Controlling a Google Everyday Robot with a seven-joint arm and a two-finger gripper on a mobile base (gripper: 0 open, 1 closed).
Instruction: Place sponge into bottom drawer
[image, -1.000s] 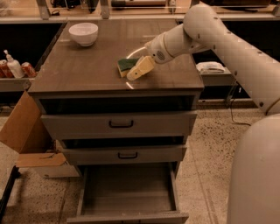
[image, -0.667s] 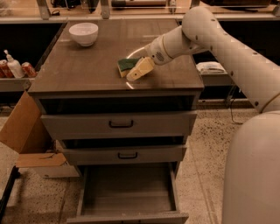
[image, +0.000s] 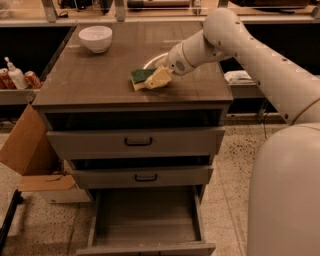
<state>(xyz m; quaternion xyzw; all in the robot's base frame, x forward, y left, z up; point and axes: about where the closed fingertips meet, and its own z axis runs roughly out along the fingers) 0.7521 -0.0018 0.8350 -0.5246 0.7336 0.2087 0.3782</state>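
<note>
Cannot see the right end of the sponge (image: 141, 76), covered by the gripper (image: 159, 77) near the front middle of the cabinet (image: 95, 87) top. Cannot make out the contact under that cover. Cut by the lower picture edge, below the cabinet: front panel of the pulled-out bottom drawer (image: 145, 215). Too dark to see into: gaps above the two upper drawers (image: 135, 142). Clipped right of the cabinet by the right and bottom edges: the robot's pale body (image: 287, 195). Half hidden behind the arm (image: 250, 47), right of the cabinet: a white object (image: 239, 76), not identifiable. Clipped left of the cabinet: cardboard box (image: 25, 145) and small bottles (image: 15, 77), labels too small to read.
</note>
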